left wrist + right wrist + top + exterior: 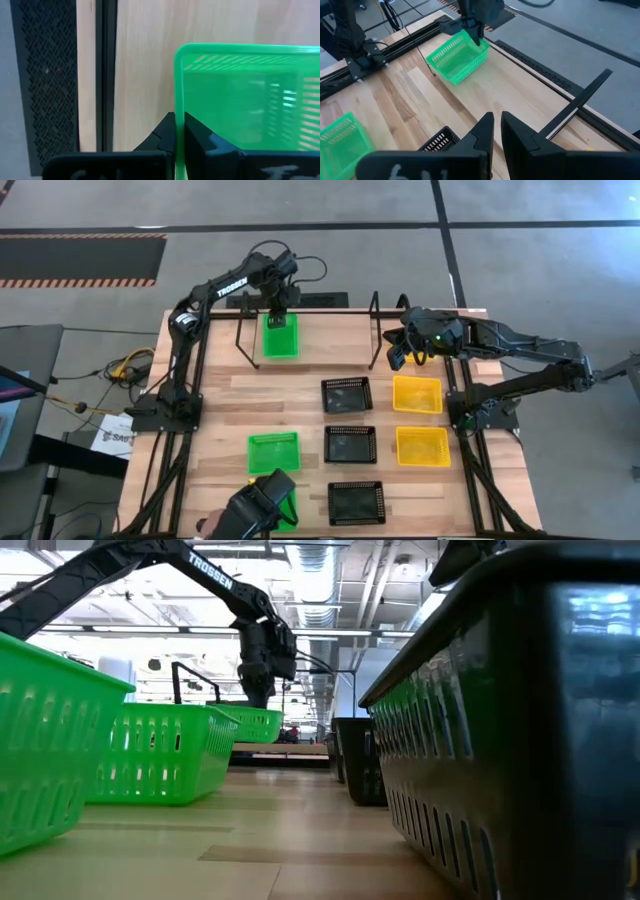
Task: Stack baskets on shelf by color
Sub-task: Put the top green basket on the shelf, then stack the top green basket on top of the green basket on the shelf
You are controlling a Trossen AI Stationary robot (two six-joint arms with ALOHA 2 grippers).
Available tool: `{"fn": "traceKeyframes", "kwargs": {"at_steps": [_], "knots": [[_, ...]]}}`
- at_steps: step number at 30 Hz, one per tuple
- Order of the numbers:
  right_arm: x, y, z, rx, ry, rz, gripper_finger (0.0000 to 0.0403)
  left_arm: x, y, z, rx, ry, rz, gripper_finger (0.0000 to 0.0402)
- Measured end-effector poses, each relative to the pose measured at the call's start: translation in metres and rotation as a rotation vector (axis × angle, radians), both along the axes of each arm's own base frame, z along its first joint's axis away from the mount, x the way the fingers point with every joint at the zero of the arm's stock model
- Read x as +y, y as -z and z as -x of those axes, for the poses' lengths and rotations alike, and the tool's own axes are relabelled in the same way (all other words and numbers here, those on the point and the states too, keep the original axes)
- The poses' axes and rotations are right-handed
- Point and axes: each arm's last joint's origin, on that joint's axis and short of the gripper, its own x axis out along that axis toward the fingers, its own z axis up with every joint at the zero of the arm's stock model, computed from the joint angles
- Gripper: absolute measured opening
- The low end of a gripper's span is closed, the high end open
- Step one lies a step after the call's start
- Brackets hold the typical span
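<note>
My left gripper is over the shelf's left part, shut on a bright green basket. The right wrist view shows that basket tilted above the light plank. My right gripper hovers by the shelf's right end, with its fingers nearly together and nothing between them. On the tabletop stand three black baskets, three yellow ones and a green one. Another green basket is partly hidden at the near edge. My left gripper holds the green basket by the rim of its far short wall, pinched with one finger inside the basket and one outside. The fingers come from above, pointing down. The held end is raised and the basket tilts; I cannot tell whether its near end touches the plank.
The shelf's black wire legs stand at its two ends. The plank's middle and right part are bare wood. The low-view camera housing sits at the table's near edge. The arms' black base frames flank the table.
</note>
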Motion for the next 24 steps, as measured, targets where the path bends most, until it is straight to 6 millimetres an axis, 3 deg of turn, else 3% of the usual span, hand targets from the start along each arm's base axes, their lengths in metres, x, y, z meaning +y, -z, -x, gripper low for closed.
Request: {"fn": "traceKeyframes", "kwargs": {"at_steps": [12, 24], "knots": [[-0.0004, 0.0000, 0.0001, 0.000, 0.002, 0.000, 0.0059, 0.0018, 0.0060, -0.0012, 0.026, -0.043, 0.000, 0.0003], [-0.0004, 0.0000, 0.0001, 0.000, 0.002, 0.000, 0.0059, 0.0038, 0.0061, -0.0002, 0.072, -0.037, -0.057, 0.0099]]}}
